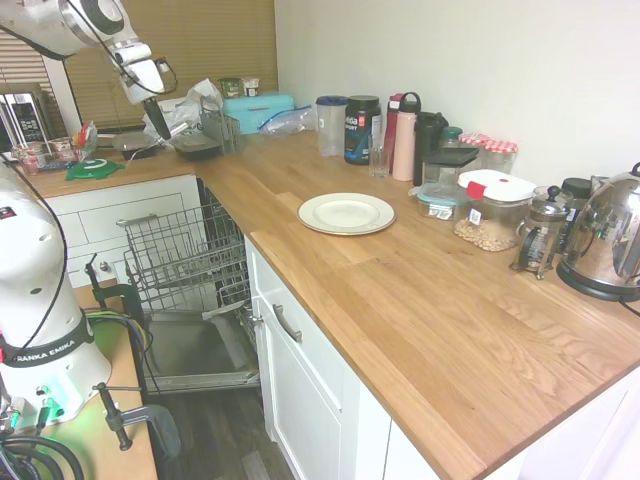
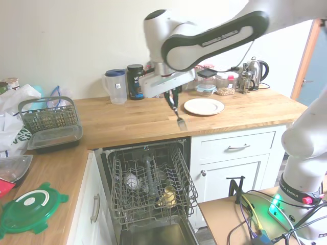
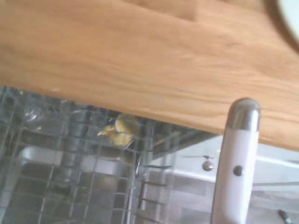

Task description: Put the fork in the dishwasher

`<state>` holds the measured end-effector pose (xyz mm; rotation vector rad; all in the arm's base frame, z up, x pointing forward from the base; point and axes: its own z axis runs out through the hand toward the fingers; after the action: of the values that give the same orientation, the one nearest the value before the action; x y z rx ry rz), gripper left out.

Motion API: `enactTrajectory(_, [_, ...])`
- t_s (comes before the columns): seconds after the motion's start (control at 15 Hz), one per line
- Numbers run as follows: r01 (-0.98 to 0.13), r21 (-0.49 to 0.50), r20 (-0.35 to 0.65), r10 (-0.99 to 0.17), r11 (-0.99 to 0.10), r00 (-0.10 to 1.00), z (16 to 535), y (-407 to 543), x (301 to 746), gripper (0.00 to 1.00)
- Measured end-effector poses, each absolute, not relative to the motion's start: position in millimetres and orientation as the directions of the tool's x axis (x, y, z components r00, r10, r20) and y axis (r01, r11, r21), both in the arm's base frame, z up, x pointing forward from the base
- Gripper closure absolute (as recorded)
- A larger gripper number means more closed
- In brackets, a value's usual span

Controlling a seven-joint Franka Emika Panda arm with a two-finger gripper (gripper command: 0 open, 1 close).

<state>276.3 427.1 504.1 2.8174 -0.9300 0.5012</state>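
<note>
Fork [image 3: 233, 168] at right of wrist view | gripper [image 2: 172, 97] clamped on its handle, tines down | hanging above countertop [image 2: 133, 120] edge, over dishwasher [image 2: 150, 189] rack

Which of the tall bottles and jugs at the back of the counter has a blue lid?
The clear plastic jug, leftmost in the row against the wall. The tub beside it is dark with a black lid.
</note>
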Motion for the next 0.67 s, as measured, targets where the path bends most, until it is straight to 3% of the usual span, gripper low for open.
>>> enactTrajectory(0.33, [-0.551, 0.156, 0.373, -0.468, -0.82, 0.801, 424, 490, 273, 1.0])
enactTrajectory(0.67, [-0.543, 0.28, 0.362, -0.436, -0.792, 0.824, 311, 546, 314, 1.0])
